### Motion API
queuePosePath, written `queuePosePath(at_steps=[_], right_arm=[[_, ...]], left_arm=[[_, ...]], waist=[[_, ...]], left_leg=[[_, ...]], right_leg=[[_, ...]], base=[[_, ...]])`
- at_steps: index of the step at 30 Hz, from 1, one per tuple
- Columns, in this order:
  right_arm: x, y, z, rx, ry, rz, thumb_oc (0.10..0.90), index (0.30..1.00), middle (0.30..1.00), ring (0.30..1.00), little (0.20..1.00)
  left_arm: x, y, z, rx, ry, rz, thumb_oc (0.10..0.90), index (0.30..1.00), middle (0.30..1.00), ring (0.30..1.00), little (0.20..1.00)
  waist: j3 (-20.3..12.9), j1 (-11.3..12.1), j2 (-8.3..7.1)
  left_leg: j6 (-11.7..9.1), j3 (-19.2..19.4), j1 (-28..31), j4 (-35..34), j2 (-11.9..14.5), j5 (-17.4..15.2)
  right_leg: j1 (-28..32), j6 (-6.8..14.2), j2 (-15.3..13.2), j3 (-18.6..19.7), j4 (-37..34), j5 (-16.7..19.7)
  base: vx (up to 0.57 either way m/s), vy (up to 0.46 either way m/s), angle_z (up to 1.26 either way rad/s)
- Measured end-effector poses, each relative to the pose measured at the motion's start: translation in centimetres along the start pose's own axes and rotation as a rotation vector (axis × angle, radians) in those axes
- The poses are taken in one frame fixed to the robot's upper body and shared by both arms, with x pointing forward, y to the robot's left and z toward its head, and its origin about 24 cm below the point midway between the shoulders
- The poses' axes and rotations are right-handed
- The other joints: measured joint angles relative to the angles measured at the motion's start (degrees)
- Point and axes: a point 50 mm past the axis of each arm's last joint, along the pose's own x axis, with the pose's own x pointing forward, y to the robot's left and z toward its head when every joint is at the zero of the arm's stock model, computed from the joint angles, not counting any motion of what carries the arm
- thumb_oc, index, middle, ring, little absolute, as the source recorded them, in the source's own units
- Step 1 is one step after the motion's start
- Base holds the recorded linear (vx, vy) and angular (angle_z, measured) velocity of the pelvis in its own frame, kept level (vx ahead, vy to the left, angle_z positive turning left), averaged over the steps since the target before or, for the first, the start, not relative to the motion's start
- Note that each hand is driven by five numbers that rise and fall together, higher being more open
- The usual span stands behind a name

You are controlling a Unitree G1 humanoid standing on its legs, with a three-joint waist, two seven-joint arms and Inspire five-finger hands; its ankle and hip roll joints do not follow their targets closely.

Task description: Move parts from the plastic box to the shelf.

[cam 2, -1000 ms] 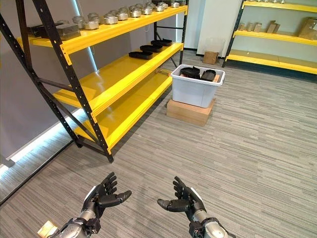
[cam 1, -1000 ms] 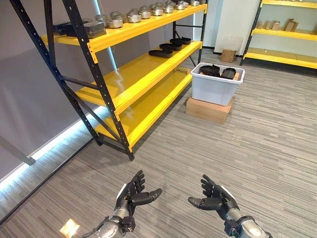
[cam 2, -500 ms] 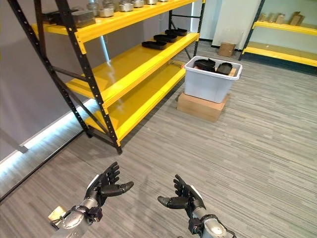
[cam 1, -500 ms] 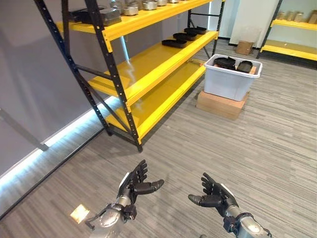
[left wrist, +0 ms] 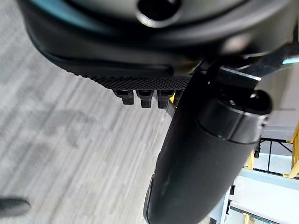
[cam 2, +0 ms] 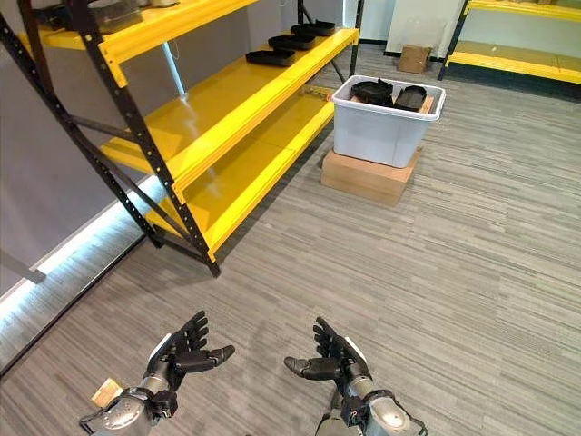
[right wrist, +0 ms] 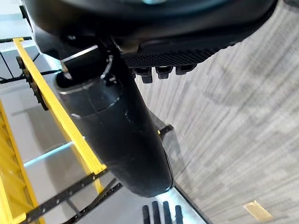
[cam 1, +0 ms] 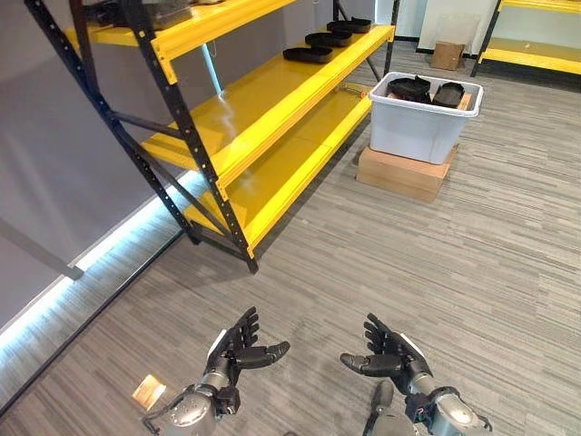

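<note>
A white plastic box [cam 1: 423, 125] stands on a flat cardboard carton [cam 1: 404, 173] on the floor at the far right, beside the yellow shelf rack [cam 1: 263, 127]. Dark parts [cam 1: 410, 88] lie inside the box. More dark parts [cam 1: 307, 54] rest on the rack's middle shelf at its far end. My left hand [cam 1: 238, 347] and right hand [cam 1: 388, 354] hover low over the carpet near me, both open with fingers spread and holding nothing. Both hands are far from the box. The thumb [left wrist: 196, 163] fills much of the left wrist view, with carpet beyond it.
A second yellow shelf unit [cam 2: 513, 54] lines the far wall, with a small cardboard box [cam 1: 445, 54] on the floor near it. The rack's black uprights [cam 1: 182, 136] stand to my left. A small tan object [cam 1: 148, 391] lies on the carpet by my left arm.
The camera has tipped down and shifted, so the rack and box sit higher in view. Both hands stay open and low, staying at nearly the same place in view.
</note>
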Motion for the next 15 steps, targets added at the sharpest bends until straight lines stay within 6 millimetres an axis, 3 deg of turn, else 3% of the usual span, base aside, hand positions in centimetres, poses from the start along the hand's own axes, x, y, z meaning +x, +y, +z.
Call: queuePosePath(at_steps=[1,4,6,8,10,11,13,14,15], right_arm=[[0.0,-0.2,0.2,-0.009,-0.002,0.001,0.9,1.0,1.0,1.0,1.0],[0.4,-0.7,1.9,-0.033,-0.063,-0.004,0.9,1.0,1.0,1.0,1.0],[0.5,-1.5,2.8,-0.054,-0.087,-0.024,0.9,1.0,1.0,1.0,1.0],[0.2,-1.9,2.5,-0.063,-0.072,-0.034,0.9,1.0,1.0,1.0,1.0],[-0.1,-2.0,1.9,-0.046,-0.056,-0.041,0.9,1.0,1.0,1.0,1.0],[-0.2,-1.8,1.3,-0.044,-0.035,-0.035,0.9,1.0,1.0,1.0,1.0],[-0.7,-1.6,0.7,-0.034,-0.019,-0.035,0.9,1.0,1.0,1.0,1.0],[-0.9,-1.6,0.4,-0.019,-0.02,-0.046,0.9,1.0,1.0,1.0,1.0],[-0.9,-1.7,0.4,-0.02,-0.019,-0.05,0.9,1.0,1.0,1.0,1.0]], left_arm=[[0.2,-0.4,0.3,-0.007,-0.014,-0.011,0.9,1.0,1.0,1.0,1.0],[0.2,-0.5,0.8,-0.002,-0.038,-0.02,0.9,1.0,1.0,1.0,1.0],[0.4,-0.7,1.0,-0.007,-0.045,-0.024,0.9,1.0,1.0,1.0,1.0],[0.5,-0.8,1.2,-0.01,-0.051,-0.027,0.9,1.0,1.0,1.0,1.0],[0.6,-0.8,1.4,-0.016,-0.06,-0.026,0.9,1.0,1.0,1.0,1.0],[0.4,-0.5,0.8,-0.032,-0.039,-0.014,0.9,1.0,1.0,1.0,1.0],[0.0,-0.4,0.1,-0.05,-0.015,-0.01,0.9,1.0,1.0,1.0,1.0],[0.0,-0.4,0.1,-0.048,-0.014,-0.011,0.9,1.0,1.0,1.0,1.0],[0.1,-0.5,0.2,-0.051,-0.018,-0.013,0.9,1.0,1.0,1.0,1.0]], waist=[[-1.1,-0.6,-0.04],[-2.0,-0.8,0.17],[-2.2,-1.0,-0.2],[-2.3,-0.8,-0.22],[-1.7,1.6,-1.69],[-1.5,2.7,-3.12],[-1.2,2.3,-4.71],[-1.5,1.9,-5.11],[-1.3,1.8,-5.36]], left_leg=[[0.4,-1.2,-0.2,1.4,2.4,-0.4],[-0.2,-1.0,-0.1,2.2,5.5,0.4],[-4.8,-3.4,-2.9,9.3,7.0,3.6],[-6.1,-5.3,-6.2,17.8,7.8,5.2],[-5.3,-9.4,-15.2,37.8,6.7,10.6],[-5.4,-10.4,-18.3,44.7,4.4,10.6],[-5.1,-9.6,-21.2,48.7,1.8,10.7],[-3.8,-4.9,-24.1,49.0,2.0,9.2],[-3.8,-3.6,-25.4,48.6,1.9,9.3]], right_leg=[[0.1,-3.3,2.6,0.2,1.7,-2.5],[-1.1,-6.3,5.6,-0.4,4.7,-6.0],[-0.2,-8.5,7.0,-1.3,6.6,-9.1],[1.8,-9.8,8.7,-1.0,5.2,-10.0],[4.9,-12.4,10.0,-0.1,2.2,-10.1],[7.6,-13.0,10.2,0.5,0.9,-10.3],[11.4,-13.2,10.1,0.3,-1.2,-10.4],[12.9,-13.2,10.3,-0.4,-3.3,-10.5],[13.3,-13.2,10.3,-0.5,-3.6,-10.5]], base=[[0.31,-0.232,0.29],[0.24,-0.219,-0.06],[0.22,-0.263,-0.09],[0.23,-0.305,-0.04],[0.16,-0.18,-0.4],[0.25,-0.132,-0.47],[0.2,-0.058,-0.16],[0.08,0.011,0.01],[0.24,0.088,0.06]])
